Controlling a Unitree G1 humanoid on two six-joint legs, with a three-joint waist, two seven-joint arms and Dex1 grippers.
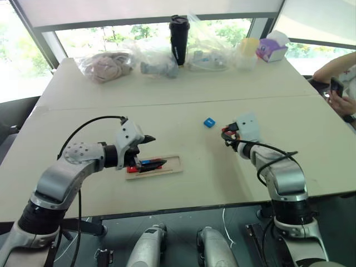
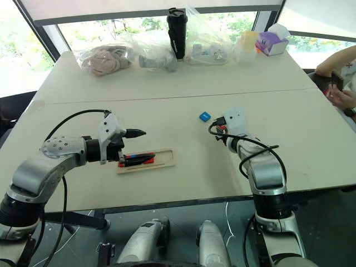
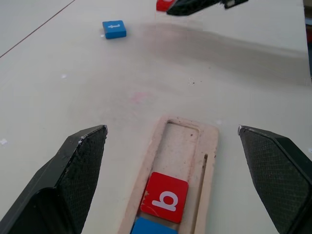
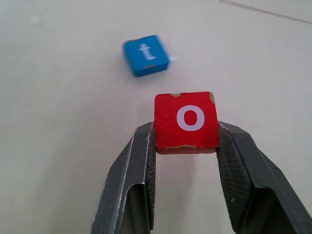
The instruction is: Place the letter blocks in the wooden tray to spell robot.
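Observation:
The wooden tray (image 1: 170, 166) lies on the table in front of my left arm. A red b block (image 3: 165, 197) and a blue block (image 3: 153, 227) sit in its near end; the far end is bare. My left gripper (image 3: 170, 129) hovers open over the tray, one finger on each side. Off to the right, my right gripper (image 4: 185, 134) is shut on a red o block (image 4: 186, 121), held just above the table. A blue t block (image 1: 209, 122) lies loose on the table a little beyond it.
Along the far edge stand plastic bags (image 1: 105, 65), a black tumbler (image 1: 179, 39), a yellow cup (image 1: 248, 47) and a purple tissue box (image 1: 271, 50). A person's arm with a phone (image 1: 337, 86) is at the far right.

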